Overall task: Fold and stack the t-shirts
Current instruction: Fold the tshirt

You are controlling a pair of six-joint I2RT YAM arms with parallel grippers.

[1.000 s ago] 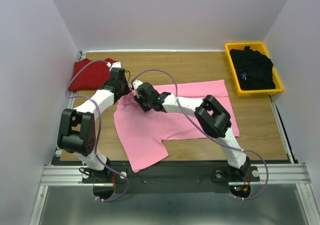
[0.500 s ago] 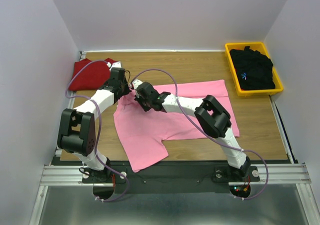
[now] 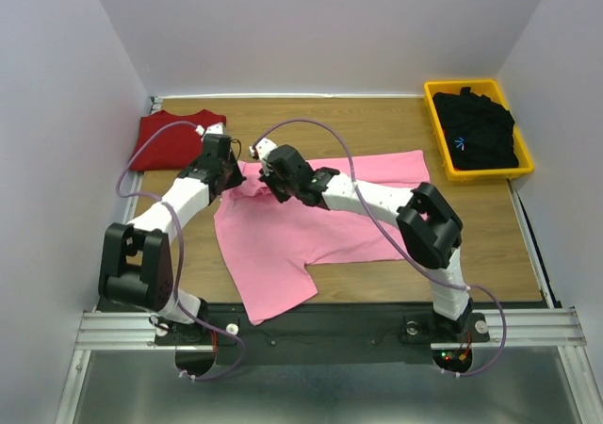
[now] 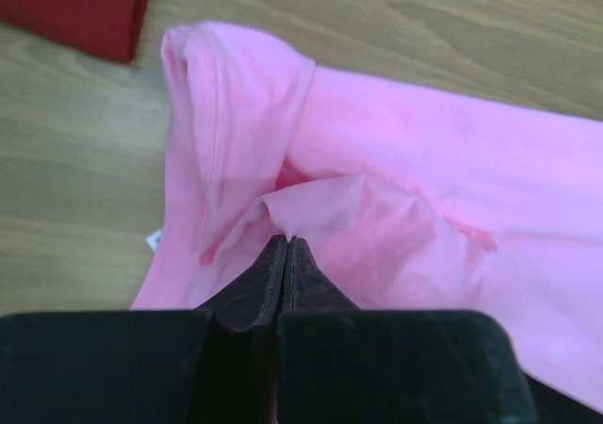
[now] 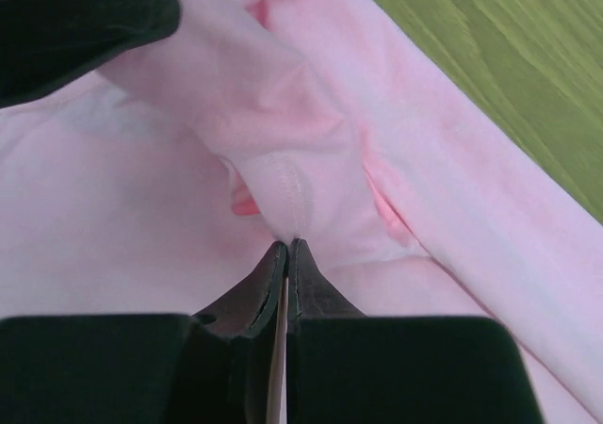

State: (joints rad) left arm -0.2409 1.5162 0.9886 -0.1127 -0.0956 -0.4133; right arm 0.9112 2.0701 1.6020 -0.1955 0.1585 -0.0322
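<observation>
The brown wooden worktop (image 3: 377, 127) is covered centrally by a light pink cotton t-shirt (image 3: 311, 226); a dark red t-shirt (image 3: 165, 139) is laid far left, a black t-shirt (image 3: 476, 127) heaped in a yellow plastic tray (image 3: 435, 127) far right. Pinches of pink cloth at its far-left edge are gripped by the closed left claw (image 4: 286, 245) and closed right claw (image 5: 286, 247).

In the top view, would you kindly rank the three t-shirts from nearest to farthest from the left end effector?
1. Light pink cotton t-shirt, spread at centre, pinched in the left end effector.
2. Dark red cotton t-shirt, just beyond it, far-left corner.
3. Black cotton t-shirt, in the yellow plastic bin, far right.
</observation>
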